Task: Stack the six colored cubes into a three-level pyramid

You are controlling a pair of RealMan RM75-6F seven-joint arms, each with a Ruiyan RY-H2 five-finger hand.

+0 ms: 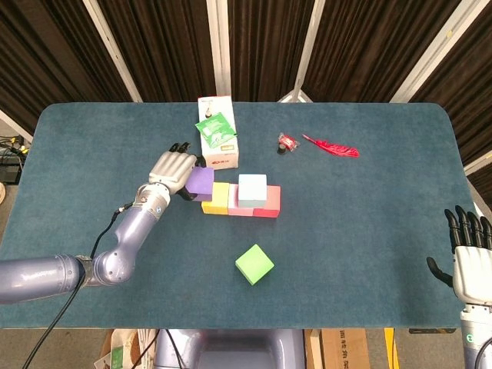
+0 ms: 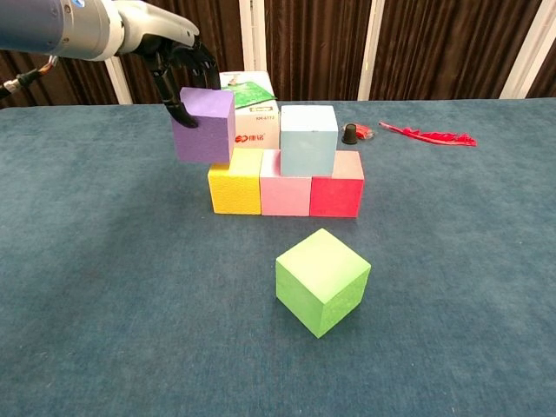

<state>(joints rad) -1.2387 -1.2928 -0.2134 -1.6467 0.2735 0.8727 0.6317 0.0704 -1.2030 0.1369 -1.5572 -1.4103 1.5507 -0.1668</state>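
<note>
With the left robot hand (image 2: 178,74) gripping the purple cube (image 2: 204,125) at upper left of the chest view, centre it over the yellow cube (image 2: 235,181) and pink cube (image 2: 285,182) seam, beside the light-blue cube (image 2: 307,139), before releasing.

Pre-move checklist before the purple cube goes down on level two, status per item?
1. Grip: left robot hand holds the purple cube from above and the side: ok.
2. Base row: yellow cube, pink cube and red cube sit side by side, touching: ok.
3. Landing spot: light blue cube covers the pink/red seam; yellow/pink seam free: ok.
4. Alignment: purple cube hangs over the yellow cube's left part, not over the seam: not ok.
5. Tilt: purple cube slightly tilted: not ok.
6. Green cube lies apart in front, right robot hand away: ok.
</note>
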